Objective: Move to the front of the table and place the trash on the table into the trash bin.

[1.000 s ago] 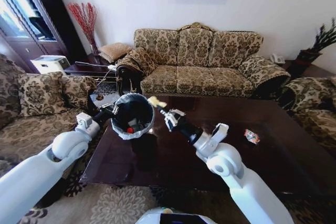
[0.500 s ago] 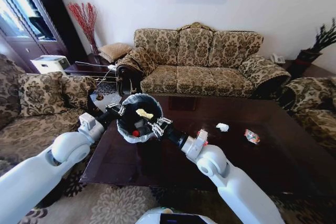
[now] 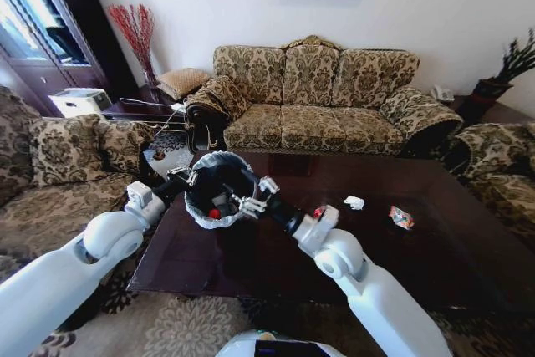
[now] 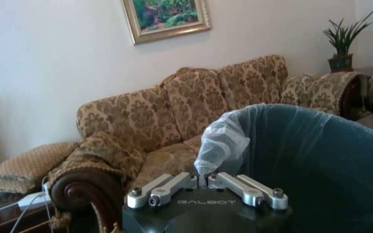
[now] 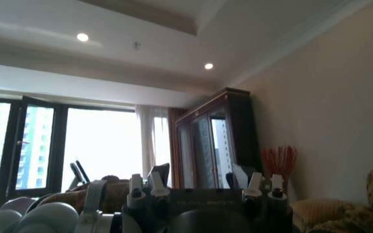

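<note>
**Bin Held Above the Surface, Right Gripper at Its Mouth**

The left gripper (image 4: pixel 203 187) was clamped on the near rim of the trash bin (image 3: pixel 219 189), its fingers pinching the pale edge of the liner, as the left wrist view showed. It held the bin raised over the left end of the surface (image 3: pixel 276 248), tilted so the black-lined mouth faced the robot. A small red piece and some pale litter lay inside the bin.

The right gripper (image 3: pixel 252 198) reached across from the right arm to the bin's near rim, over the opening. Its fingers were apart. The right wrist view looked up at the ceiling and a tall window.

Farther right on the dark glossy surface, well apart from the bin, lay a white crumpled paper wad (image 3: pixel 354 202), a multicoloured wrapper (image 3: pixel 401 217) beyond it, and a red scrap (image 3: pixel 318 211) just beside the right forearm.

A patterned sofa (image 3: pixel 318 98) stood behind the surface, against the wall.
</note>
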Robot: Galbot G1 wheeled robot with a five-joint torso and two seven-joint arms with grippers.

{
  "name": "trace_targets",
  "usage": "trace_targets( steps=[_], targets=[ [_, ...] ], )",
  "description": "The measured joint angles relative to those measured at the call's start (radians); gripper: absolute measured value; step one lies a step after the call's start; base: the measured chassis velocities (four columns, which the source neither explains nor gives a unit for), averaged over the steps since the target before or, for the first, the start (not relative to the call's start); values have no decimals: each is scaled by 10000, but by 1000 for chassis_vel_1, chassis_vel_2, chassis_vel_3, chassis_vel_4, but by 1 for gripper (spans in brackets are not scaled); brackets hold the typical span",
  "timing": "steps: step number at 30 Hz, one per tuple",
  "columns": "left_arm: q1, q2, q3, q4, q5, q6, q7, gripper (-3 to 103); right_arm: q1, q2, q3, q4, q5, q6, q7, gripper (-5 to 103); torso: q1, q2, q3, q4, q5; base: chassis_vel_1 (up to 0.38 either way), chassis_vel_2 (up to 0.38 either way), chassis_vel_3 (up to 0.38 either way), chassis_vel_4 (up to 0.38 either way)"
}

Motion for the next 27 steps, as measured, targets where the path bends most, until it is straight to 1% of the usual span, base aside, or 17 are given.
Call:
trace_targets(
  steps=[1, 2, 3, 4, 6, 7, 9, 10, 12, 13, 15, 18, 19, 21, 24, 25, 27],
  targets=[
    [0, 0, 0, 0, 0, 0, 0, 3, 0, 0, 0, 0, 0, 0, 0, 62, 0, 0, 0, 0, 0, 0, 0, 0, 0],
    [-10, 0, -29, 43, 0, -11, 2, 3, -179, -54, 259, 225, 48, 80, 119, 58, 0, 0, 0, 0, -2, 0, 0, 0, 0],
    [-2, -17, -128, 85, 1, -27, 2, 3, -562, -164, 924, 604, 57, 142, 465, 54, 0, 1, -1, -1, -1, 0, 0, 0, 0],
    [-2, -17, -128, 85, 1, -27, 2, 3, -562, -164, 924, 604, 57, 142, 465, 54, 0, 1, -1, -1, -1, 0, 0, 0, 0],
    [38, -81, -220, 125, 10, -71, 3, 3, -1144, -319, 1969, 743, -217, 46, 1383, 48, -1, 0, -1, 0, 2, 0, 0, 0, 0],
    [38, -81, -220, 125, 10, -71, 3, 3, -1144, -319, 1969, 743, -217, 46, 1383, 48, -1, 0, -1, 0, 2, 0, 0, 0, 0],
    [64, -192, -250, 145, 62, -92, 3, 3, -1714, -370, 3013, 449, -562, -251, 2493, 44, -1, 0, -1, -1, 0, 0, 0, 0, 0],
    [64, -192, -250, 145, 62, -92, 3, 3, -1714, -370, 3013, 449, -562, -251, 2493, 44, -1, 0, -1, -1, 0, 0, 0, 0, 0],
    [75, -285, -258, 145, 100, -115, 3, 3, -2130, -297, 3778, -279, -1045, -402, 3439, 43, -1, 0, -1, -2, 0, 0, 0, 0, 0],
    [75, -285, -258, 145, 100, -115, 3, 3, -2130, -297, 3778, -279, -1045, -402, 3439, 43, -1, 0, -1, -2, 0, 0, 0, 0, 0],
    [76, -332, -259, 145, 125, -134, 3, 3, -2361, -205, 4037, -946, -1411, -465, 3904, 44, -1, 0, -1, 0, 3, 0, 0, 0, 0],
    [76, -356, -261, 147, 131, -148, 3, 3, -2483, -144, 4037, -1344, -1566, -574, 4055, 46, -1, 0, -1, 0, 0, 0, 0, 0, 0],
    [72, -383, -261, 152, 137, -152, 4, 3, -2586, -51, 3901, -1792, -1621, -786, 4105, 50, -1, 0, -1, 0, -1, 0, 0, 0, 0],
    [69, -406, -261, 154, 143, -153, 4, 3, -2631, 23, 3753, -2090, -1629, -899, 4119, 50, -1, 0, -1, 0, -1, 0, 0, 0, 0],
    [68, -473, -244, 157, 183, -170, 13, 3, -2655, 282, 3261, -3368, -1930, -1059, 3987, 61, -1, 0, -1, 2, 0, 0, 0, 0, 0],
    [68, -473, -244, 157, 183, -170, 13, 3, -2655, 282, 3261, -3368, -1930, -1059, 3987, 61, -1, 0, -1, 2, 0, 0, 0, 0, 0],
    [79, -483, -235, 174, 205, -194, 27, 3, -2524, 434, 3033, -4341, -2242, -1082, 3828, 71, -1, 0, -1, -1, 0, 0, 0, 0, 0]
  ],
)
